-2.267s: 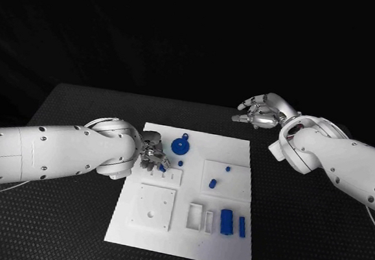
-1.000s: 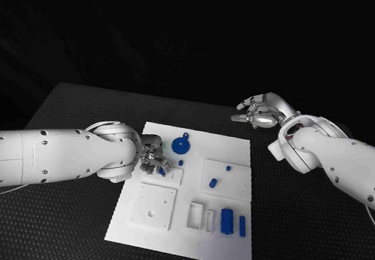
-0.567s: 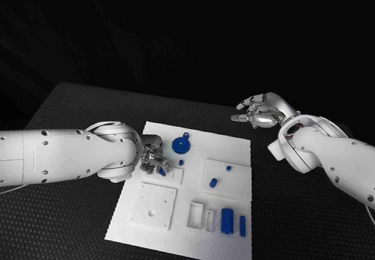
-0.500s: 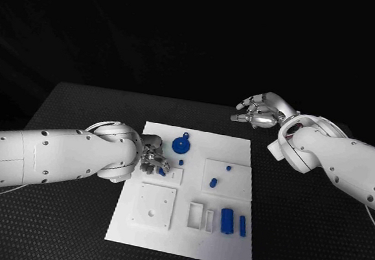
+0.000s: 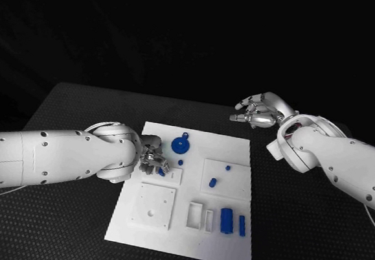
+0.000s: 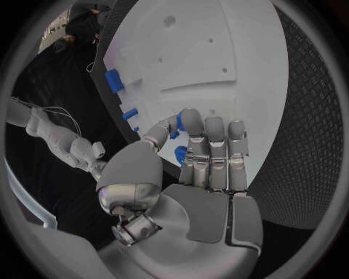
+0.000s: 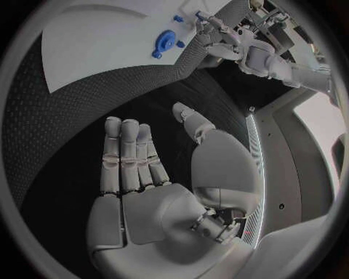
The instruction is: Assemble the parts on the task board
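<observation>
You've got the black table [image 5: 71,153] w/ the white task board [image 5: 187,235] in the middle. Left arm [image 5: 42,159] comes in low from the left, forearm lying across the table's left side, wrist bent toward the board's left edge. Right arm [image 5: 352,169] angles in from the right, elbow high, wrist raised beyond the board's far right corner. Right hand [image 5: 258,112] hangs over bare table, clear of the board, fingers together & slightly curled, holding nothing. Left hand [image 5: 153,158] sits over the board's upper-left recess, fingers curled together, thumb pressed in; wrist view shows a small blue part [image 6: 180,154] pinched betw. thumb & fingers. On the board: blue disc [image 5: 180,146] near the far edge, blue cylinder [image 5: 226,220] & thin blue bar [image 5: 242,225] side by side near the near right, small blue peg [image 5: 212,182] mid-right.
</observation>
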